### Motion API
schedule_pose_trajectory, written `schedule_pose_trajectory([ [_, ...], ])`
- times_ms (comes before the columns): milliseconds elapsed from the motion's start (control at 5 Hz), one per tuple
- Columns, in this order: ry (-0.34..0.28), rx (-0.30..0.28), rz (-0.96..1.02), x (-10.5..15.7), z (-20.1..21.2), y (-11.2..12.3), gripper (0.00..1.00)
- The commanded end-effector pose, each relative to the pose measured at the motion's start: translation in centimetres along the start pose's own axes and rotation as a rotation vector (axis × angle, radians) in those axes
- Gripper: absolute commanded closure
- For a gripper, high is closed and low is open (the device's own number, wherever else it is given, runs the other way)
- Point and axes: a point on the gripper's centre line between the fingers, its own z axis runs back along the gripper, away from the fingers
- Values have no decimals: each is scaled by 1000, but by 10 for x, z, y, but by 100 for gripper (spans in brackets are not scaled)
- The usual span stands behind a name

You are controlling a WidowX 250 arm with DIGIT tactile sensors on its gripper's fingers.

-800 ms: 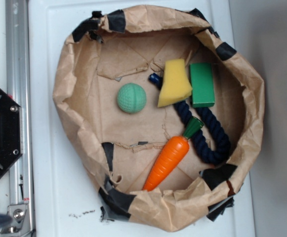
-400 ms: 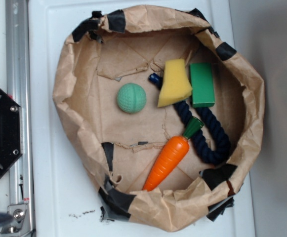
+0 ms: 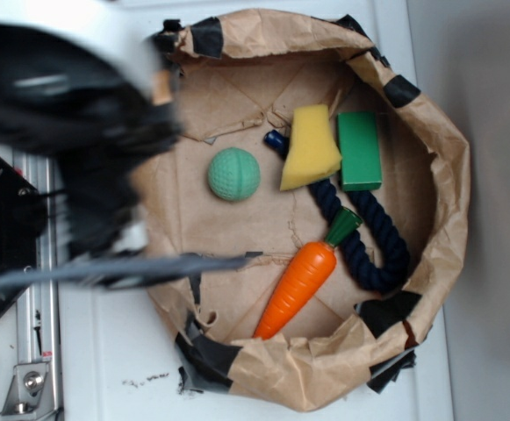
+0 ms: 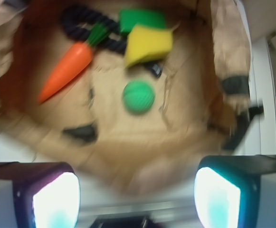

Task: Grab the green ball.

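Pale-padded and spread wide apart with nothing between them, your gripper (image 4: 137, 199) hangs over the near rim of the paper bag (image 3: 439, 175), where the green ball (image 3: 234, 174) sits loose just beside the yellow sponge (image 3: 310, 147).

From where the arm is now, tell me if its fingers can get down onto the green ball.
Probably yes. The green ball lies alone on bare paper, apart from the yellow sponge, and the fingers look open.
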Motion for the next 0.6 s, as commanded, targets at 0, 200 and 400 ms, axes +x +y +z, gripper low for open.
schedule_pose_trajectory([
  [0,35,33,3,40,-68,20,0],
  [200,135,-43,-47,44,-116,-2,0],
  [400,228,-103,-231,32,-135,-44,0],
])
